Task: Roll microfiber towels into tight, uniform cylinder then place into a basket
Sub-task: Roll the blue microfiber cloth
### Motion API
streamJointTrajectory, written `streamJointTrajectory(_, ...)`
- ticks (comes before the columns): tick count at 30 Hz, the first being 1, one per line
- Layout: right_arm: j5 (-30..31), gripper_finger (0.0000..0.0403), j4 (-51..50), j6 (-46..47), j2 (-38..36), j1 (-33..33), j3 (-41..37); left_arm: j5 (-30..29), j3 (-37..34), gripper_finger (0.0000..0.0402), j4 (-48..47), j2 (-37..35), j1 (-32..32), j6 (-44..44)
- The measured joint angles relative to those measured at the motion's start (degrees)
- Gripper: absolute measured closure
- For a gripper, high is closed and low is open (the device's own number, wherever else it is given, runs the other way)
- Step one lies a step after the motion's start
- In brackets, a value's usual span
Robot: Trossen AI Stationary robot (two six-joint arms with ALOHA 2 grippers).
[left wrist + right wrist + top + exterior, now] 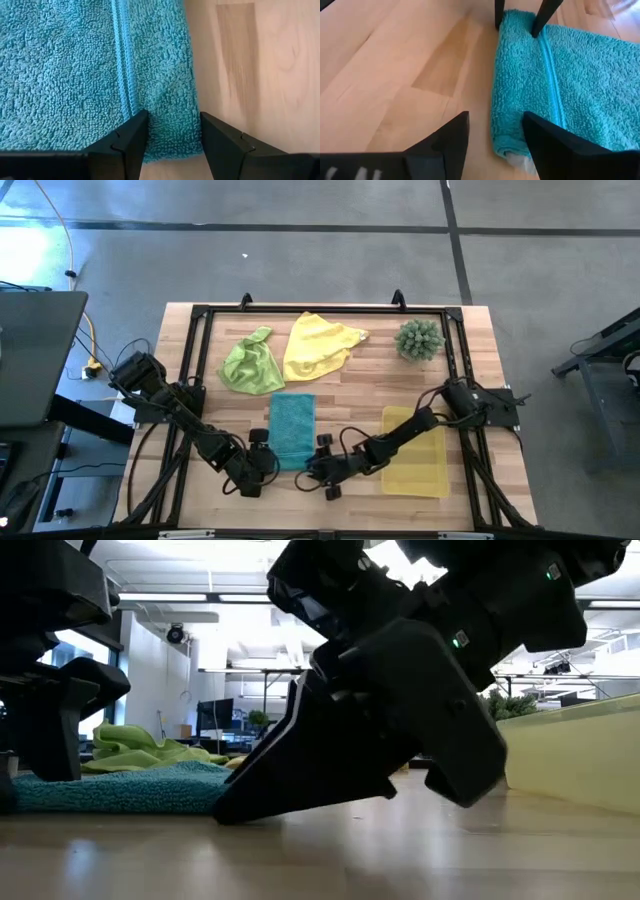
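While both grippers crowd the near end of the teal towel (292, 429), each stands with its jaws apart and nothing held. Between the left gripper (172, 131) jaws lies the towel's corner and stitched hem, the cloth flat on the table (350, 385). Ahead of the right gripper (492, 131), the towel's folded edge runs past one jaw, bare wood showing between the jaws. Beyond both grippers lie the lime green towel (251, 363) and yellow towel (318, 345), crumpled, touching. Beside the right arm sits the basket (425, 472).
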Motion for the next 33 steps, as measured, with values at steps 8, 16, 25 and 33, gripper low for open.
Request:
streamJointTrajectory(8, 0.14, 0.0283, -1.21, 3.36, 0.55, -0.49, 0.14, -0.41, 0.00, 0.0243, -0.06, 0.00, -0.02, -0.56)
streamJointTrajectory(16, 0.67, 0.0373, -1.97, 10.76, 0.59, -0.74, 0.07, -1.74, -0.02, 0.0321, -0.76, 0.03, -0.04, -1.41)
streamJointTrajectory(25, -6.41, 0.0393, -0.83, 20.17, -0.66, -2.23, -0.21, 1.87, -0.11, 0.0387, -0.81, -2.23, 0.20, -8.12)
streamJointTrajectory(33, -18.42, 0.0399, 1.90, 34.55, -0.98, -5.60, -0.28, 7.57, -0.20, 0.0384, -1.35, -6.28, 1.42, -15.61)
